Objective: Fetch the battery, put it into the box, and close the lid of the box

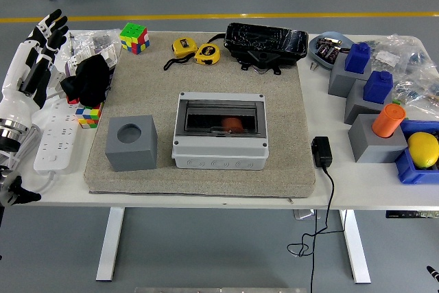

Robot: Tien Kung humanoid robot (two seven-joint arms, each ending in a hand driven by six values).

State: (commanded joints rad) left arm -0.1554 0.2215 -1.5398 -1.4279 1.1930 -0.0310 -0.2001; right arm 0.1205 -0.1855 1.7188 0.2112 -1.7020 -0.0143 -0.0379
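A grey box (pixel 219 132) sits in the middle of the beige mat (pixel 288 101). Its dark clear lid is down, and an orange battery (pixel 232 123) shows through it inside the box. My left hand (pixel 38 49) is open at the far left edge, over the table's left end, well away from the box. Its fingers are spread and hold nothing. My right hand is out of view.
A grey cube with a round hole (pixel 131 143) stands left of the box. A white power strip (pixel 57 138), two colour cubes (pixel 134 38) and a black cloth (pixel 90 77) lie at the left. Tape measures (pixel 195 51), a black tray (pixel 266 42) and grey-blue blocks (pixel 357 77) stand behind and right.
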